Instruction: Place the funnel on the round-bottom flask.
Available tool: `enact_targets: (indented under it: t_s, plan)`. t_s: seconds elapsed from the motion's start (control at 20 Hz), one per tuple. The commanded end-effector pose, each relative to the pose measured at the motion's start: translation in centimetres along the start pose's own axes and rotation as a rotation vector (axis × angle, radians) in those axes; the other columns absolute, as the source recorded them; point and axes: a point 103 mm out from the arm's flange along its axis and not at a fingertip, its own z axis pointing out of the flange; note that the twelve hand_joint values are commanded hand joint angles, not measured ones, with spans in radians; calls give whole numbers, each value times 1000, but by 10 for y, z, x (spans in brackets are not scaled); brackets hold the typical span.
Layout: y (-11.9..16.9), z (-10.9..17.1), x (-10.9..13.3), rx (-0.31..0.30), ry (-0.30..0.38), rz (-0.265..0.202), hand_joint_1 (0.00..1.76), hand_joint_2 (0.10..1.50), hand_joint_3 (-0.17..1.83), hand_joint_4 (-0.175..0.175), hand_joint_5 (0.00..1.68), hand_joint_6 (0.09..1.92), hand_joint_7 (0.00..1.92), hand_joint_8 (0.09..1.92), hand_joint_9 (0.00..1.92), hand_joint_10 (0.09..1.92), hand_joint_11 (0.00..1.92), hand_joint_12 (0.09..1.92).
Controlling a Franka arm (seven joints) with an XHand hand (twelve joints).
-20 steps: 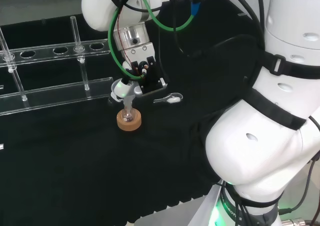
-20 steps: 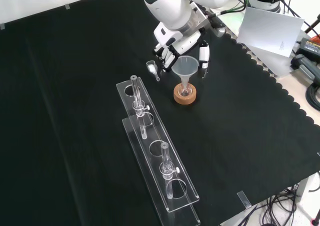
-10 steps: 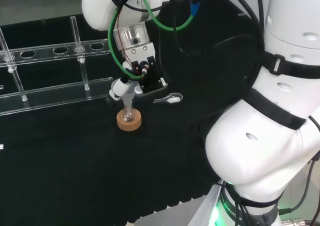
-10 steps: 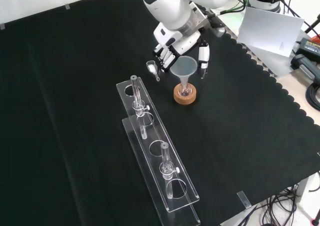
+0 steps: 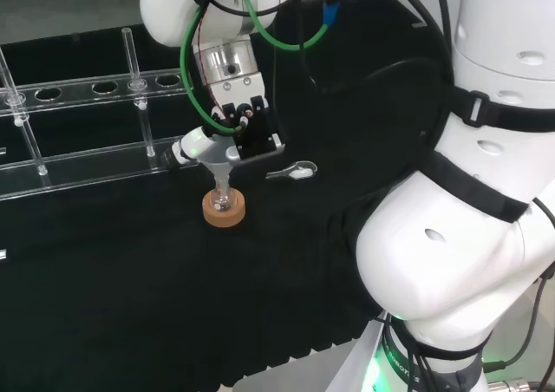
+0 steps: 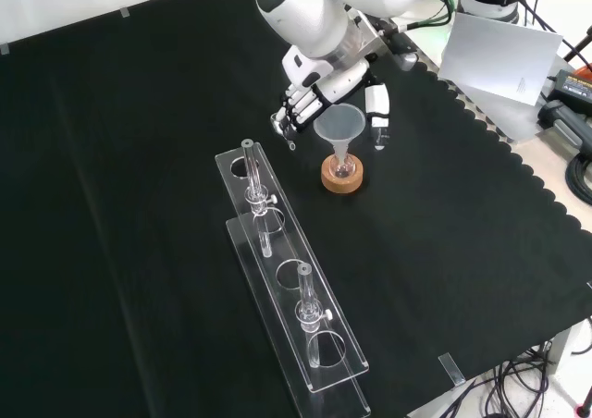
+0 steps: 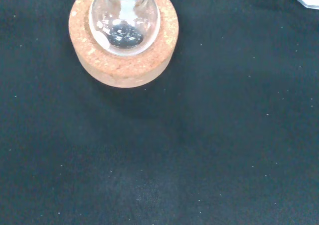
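Note:
A clear funnel stands upright with its stem in the neck of a small round-bottom flask, which rests on a cork ring. The hand hovers just above and behind the funnel. It is open: its fingers hang to the funnel's left and its thumb to the right, each with a gap to the rim. In the head view the funnel sits under the hand, above the cork ring. The wrist view looks down on the flask and cork ring.
A clear rack holding test tubes stretches toward the front view's bottom; in the head view the rack lies at the left. A small clear scoop lies on the cloth right of the flask in the head view. The arm's white links stand at the right.
The hand has opened wider and its fingers have spread away from the funnel toward the front view's left. The funnel stays standing in the flask.

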Motion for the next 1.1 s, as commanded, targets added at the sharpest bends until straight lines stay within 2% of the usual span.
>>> enact_targets:
  t_s: [0.05, 0.3, 0.5, 0.65, 0.75, 0.9, 1.1]
  plan:
    - [-15, -17, -21, -42, 14, -2, 50, 536, -19, 46, 0, 87, 0, 87, 0, 87, 0, 184]
    - [-27, -41, -37, -110, 25, -8, 42, 538, -16, 51, 0, 87, 0, 87, 0, 87, 0, 94]
    - [-31, -58, -46, -142, -11, 1, 45, 549, -10, 45, 0, 87, 0, 87, 0, 87, 0, 90]
    - [-28, -65, -49, -143, -28, 14, 58, 553, -8, 41, 0, 87, 0, 87, 0, 87, 0, 90]
    - [-25, -70, -39, -138, -22, 38, 64, 555, -7, 40, 0, 87, 0, 87, 0, 87, 0, 90]
    - [-22, -74, -36, -125, -15, 54, 71, 562, -3, 37, 0, 87, 0, 87, 0, 87, 0, 88]
    - [-22, -80, -57, -115, -12, 52, 81, 573, 2, 36, 0, 87, 0, 87, 0, 87, 0, 87]
